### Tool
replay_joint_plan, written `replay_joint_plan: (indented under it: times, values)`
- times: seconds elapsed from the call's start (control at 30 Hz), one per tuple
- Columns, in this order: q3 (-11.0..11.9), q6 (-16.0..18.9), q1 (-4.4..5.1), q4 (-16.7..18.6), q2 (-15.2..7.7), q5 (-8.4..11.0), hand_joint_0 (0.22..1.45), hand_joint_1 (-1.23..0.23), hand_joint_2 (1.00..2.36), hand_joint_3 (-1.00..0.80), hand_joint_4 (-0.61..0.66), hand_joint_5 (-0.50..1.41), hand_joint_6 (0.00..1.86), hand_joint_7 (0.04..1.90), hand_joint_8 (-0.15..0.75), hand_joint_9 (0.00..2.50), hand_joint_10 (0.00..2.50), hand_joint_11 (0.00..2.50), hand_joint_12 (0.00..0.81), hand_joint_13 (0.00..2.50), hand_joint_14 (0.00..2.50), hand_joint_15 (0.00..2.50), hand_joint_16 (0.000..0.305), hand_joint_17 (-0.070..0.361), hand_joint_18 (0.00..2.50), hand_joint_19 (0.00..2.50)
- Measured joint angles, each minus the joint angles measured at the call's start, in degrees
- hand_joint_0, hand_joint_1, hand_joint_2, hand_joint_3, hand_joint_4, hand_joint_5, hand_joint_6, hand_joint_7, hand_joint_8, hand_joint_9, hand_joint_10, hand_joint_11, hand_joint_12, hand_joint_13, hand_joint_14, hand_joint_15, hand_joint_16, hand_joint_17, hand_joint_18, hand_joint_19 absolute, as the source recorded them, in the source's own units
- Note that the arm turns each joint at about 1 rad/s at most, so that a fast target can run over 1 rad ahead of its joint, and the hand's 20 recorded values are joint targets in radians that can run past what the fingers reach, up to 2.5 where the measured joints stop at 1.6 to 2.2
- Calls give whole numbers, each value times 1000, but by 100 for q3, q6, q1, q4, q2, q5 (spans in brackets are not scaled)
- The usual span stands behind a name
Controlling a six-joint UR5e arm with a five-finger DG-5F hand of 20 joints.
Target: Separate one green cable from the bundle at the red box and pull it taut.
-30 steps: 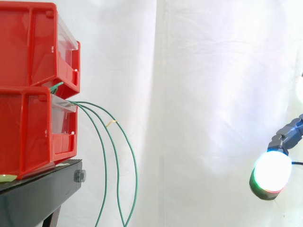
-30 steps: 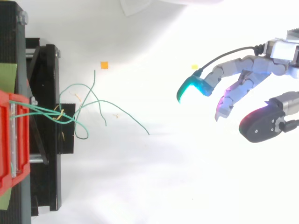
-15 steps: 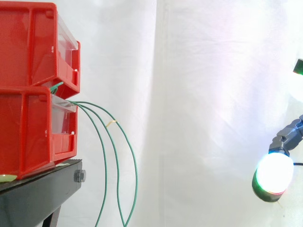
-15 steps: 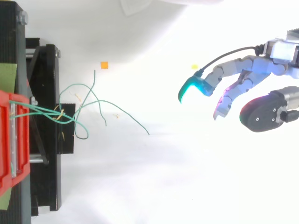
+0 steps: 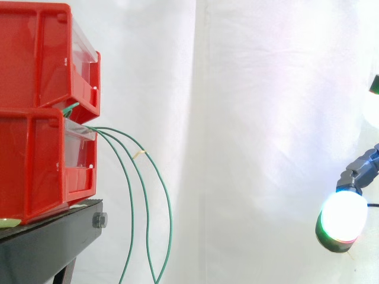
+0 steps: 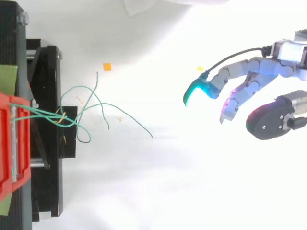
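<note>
Several green cables (image 5: 133,195) come out of the gap between two stacked red boxes (image 5: 41,112) and hang down in loose arcs in front of the stand. From above, the same cables (image 6: 91,112) fan out from the red box (image 6: 14,143), their free ends lying on the white floor. The hand (image 6: 249,84) is at the far right, well apart from the cables, with its fingers relaxed and spread and nothing in them. In the side view a glowing fingertip (image 5: 342,218) shows low at the right edge.
The red boxes rest on a black stand (image 5: 47,245). A small orange marker (image 6: 107,67) and a yellow one (image 6: 199,69) lie on the white floor. A white curtain hangs behind the work.
The hand has barely shifted: its thumb moved a little and the fingertip in the side view drifted slightly right. The cables hang as before.
</note>
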Motion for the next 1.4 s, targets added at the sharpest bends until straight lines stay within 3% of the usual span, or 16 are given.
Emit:
replay_joint_plan:
  times: [0.5, 0.73, 0.83, 0.97, 1.4]
  values:
    - [0, 0, 0, -1, 0, 0, 495, -436, 1000, -500, 245, -175, 502, 663, 285, 941, 17, 522, 359, 766, 17, 506, 47, 107, 654, 695]
    - [0, 0, 0, 1, -1, 0, 509, -331, 1000, -500, 233, -173, 502, 668, 289, 878, 14, 496, 364, 723, 17, 503, 47, 105, 642, 711]
    - [0, 0, 0, 1, -1, 1, 437, -289, 1000, -500, 255, -182, 502, 661, 321, 816, 12, 450, 403, 692, 17, 484, 56, 126, 656, 662]
    - [-1, 0, 0, -1, -1, 1, 467, -283, 1000, -500, 246, -182, 502, 666, 314, 803, 13, 459, 392, 679, 15, 484, 53, 120, 633, 672]
    - [0, 0, 2, 0, -2, 0, 488, -420, 1000, -500, 228, -182, 502, 669, 307, 779, 15, 458, 374, 620, 16, 480, 51, 114, 533, 678]
